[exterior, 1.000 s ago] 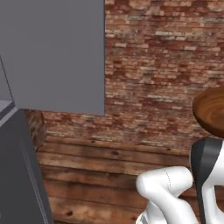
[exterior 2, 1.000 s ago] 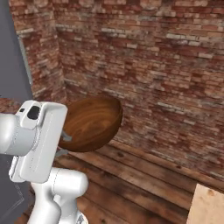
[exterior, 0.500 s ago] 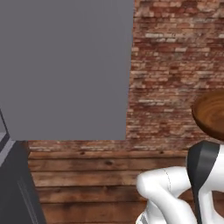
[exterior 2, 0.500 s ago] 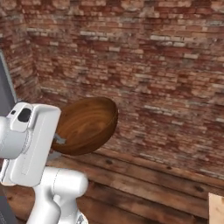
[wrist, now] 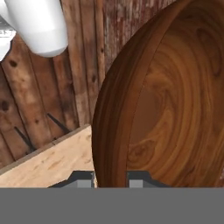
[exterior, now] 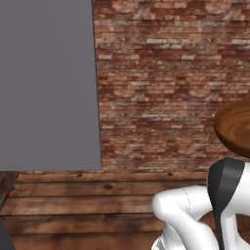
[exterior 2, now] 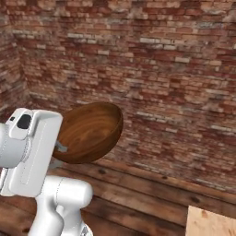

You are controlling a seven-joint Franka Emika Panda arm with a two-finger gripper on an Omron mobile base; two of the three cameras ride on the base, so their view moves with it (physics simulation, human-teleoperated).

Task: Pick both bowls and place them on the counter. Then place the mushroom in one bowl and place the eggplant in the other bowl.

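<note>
Gripper (wrist: 110, 178) clamped narrow on rim of wooden bowl (exterior 2: 90, 132), one finger (wrist: 83, 178) outside the wall, the other inside. Bowl held up in the air, tilted on edge, hollow facing back toward the robot. In left base view, bowl (exterior: 235, 128) seen at right edge above the white arm. Plank floor (exterior 2: 138, 193) below. Corner of tan counter (exterior 2: 209, 223) at lower right of right base view; also under the bowl in hand view (wrist: 48, 164). Grey cupboard panel (exterior: 46, 83) at left.
</note>
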